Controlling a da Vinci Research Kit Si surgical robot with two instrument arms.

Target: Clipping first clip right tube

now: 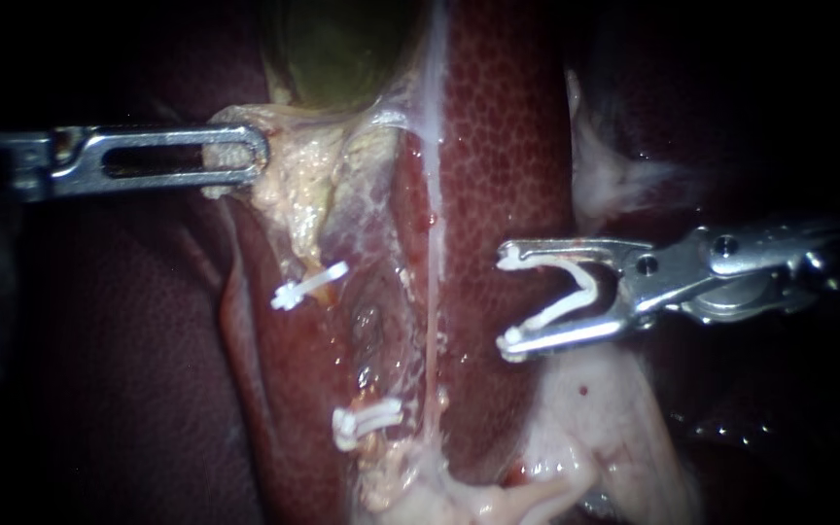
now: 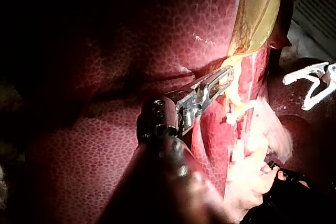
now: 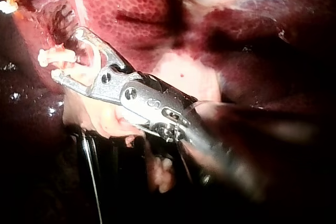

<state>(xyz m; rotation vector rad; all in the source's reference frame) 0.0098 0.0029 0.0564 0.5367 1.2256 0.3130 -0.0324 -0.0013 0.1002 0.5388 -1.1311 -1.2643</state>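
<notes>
My right instrument (image 1: 507, 299) comes in from the right with its jaws wide apart, an open white clip (image 1: 585, 282) seated between them. The clip's mouth faces the thin pale right tube (image 1: 432, 292) and stays clear of it, over the liver (image 1: 507, 146). My left instrument (image 1: 245, 156) is shut on yellowish tissue (image 1: 289, 175) below the green gallbladder (image 1: 337, 49). The left tube carries three shut white clips, an upper one (image 1: 308, 285) and two lower ones (image 1: 367, 420). In the right wrist view the loaded jaws (image 3: 67, 53) stand beside pale tissue.
Pale fatty tissue (image 1: 605, 418) lies under my right instrument, and more (image 1: 614, 175) sits above it. Dark liver (image 1: 128, 340) fills the left side. In the left wrist view the clip-bearing right instrument (image 2: 312, 85) shows beyond the left jaws (image 2: 223, 77).
</notes>
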